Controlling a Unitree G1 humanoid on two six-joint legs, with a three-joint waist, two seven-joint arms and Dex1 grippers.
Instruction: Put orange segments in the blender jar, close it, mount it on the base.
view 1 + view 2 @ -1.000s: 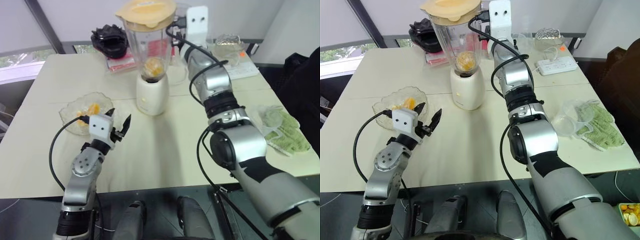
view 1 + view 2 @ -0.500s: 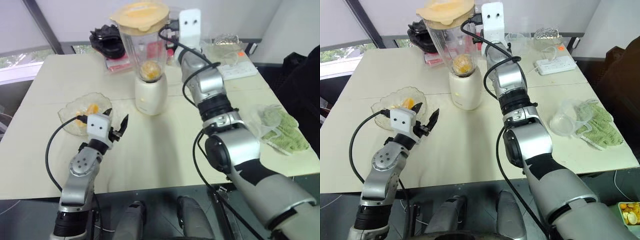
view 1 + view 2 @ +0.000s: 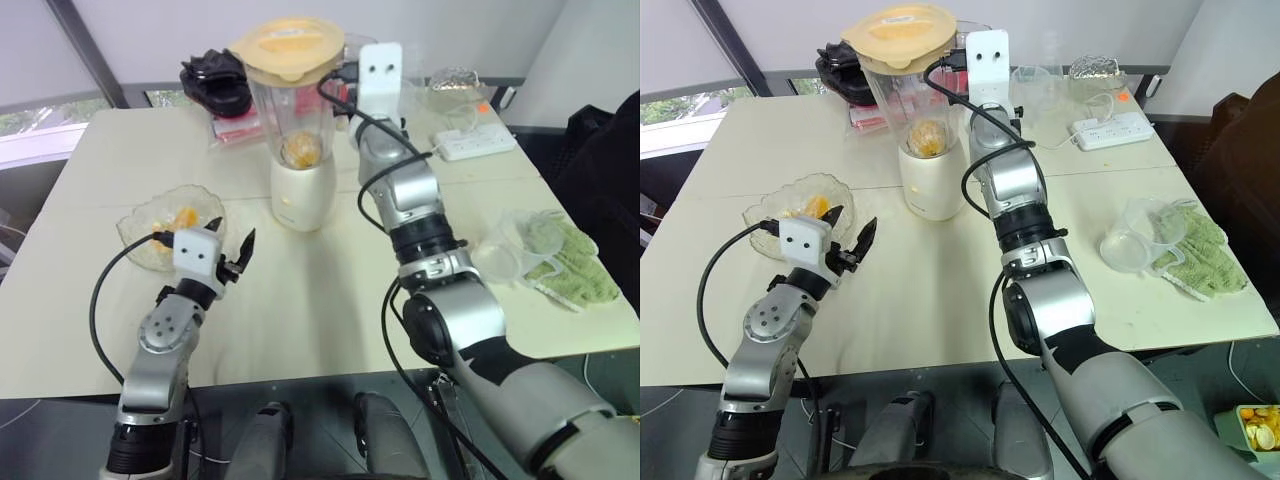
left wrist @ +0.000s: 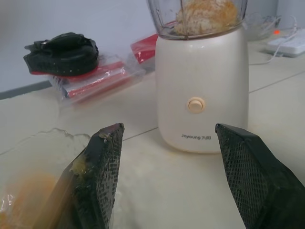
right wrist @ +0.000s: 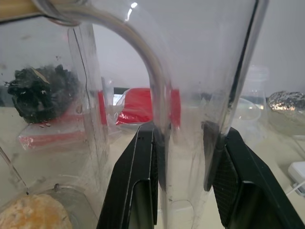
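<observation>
cream base, orange segments, red packet

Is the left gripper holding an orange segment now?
No, the left gripper is open and holds nothing, in front of the base.

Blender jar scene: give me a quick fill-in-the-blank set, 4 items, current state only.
1. The blender jar stands mounted on the ___.
2. The right gripper is shut on the jar's ___.
3. The cream lid sits on ___ of the jar.
4. The left gripper hangs open beside the glass dish, holding ___.

Missing words: base; handle; top; nothing
</observation>
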